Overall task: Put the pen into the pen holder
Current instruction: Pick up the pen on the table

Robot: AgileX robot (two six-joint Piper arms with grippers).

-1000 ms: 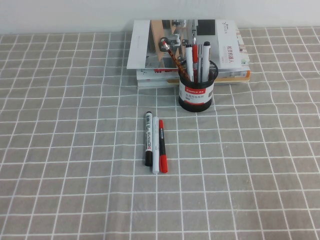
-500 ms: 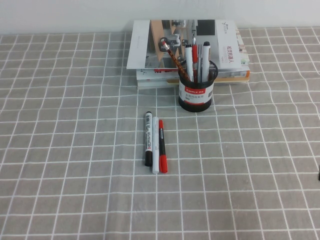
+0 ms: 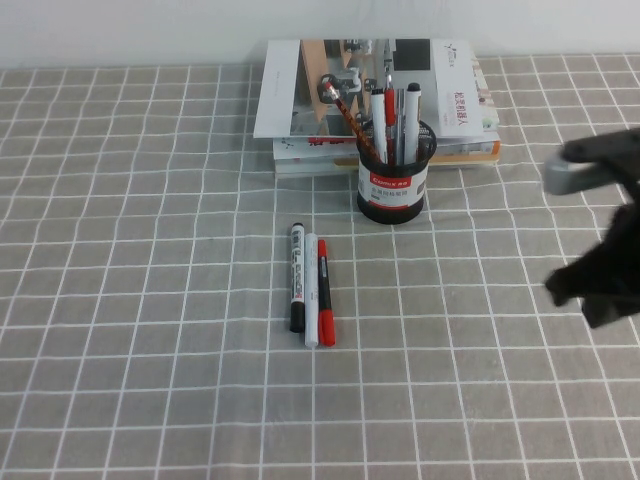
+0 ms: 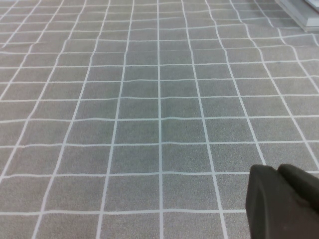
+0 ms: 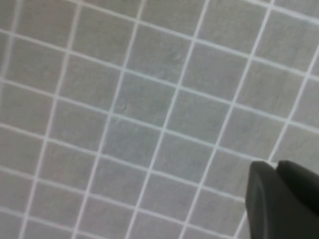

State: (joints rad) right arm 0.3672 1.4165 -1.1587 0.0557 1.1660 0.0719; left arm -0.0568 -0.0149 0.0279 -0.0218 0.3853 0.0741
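The pen [image 3: 325, 300], slim with a red cap, red end and black barrel, lies flat on the checked cloth as the rightmost of three loose pens. The pen holder [image 3: 391, 185], a black mesh cup with a white and red label, stands behind them with several pens in it. My right gripper [image 3: 585, 288] is a blurred dark shape over the cloth at the right, well to the right of the pen and empty. In the right wrist view [image 5: 275, 172] its fingers are together over bare cloth. My left gripper [image 4: 277, 172] is shut and empty over bare cloth, outside the high view.
A black marker with a white label [image 3: 297, 277] and a white pen [image 3: 311, 290] lie side by side left of the red pen. A stack of books [image 3: 330, 100] lies behind the holder against the wall. Grey checked cloth [image 3: 150, 350] covers the table.
My right arm has swung into the high view from the right edge and is blurred with motion. The pens and the holder have not moved.
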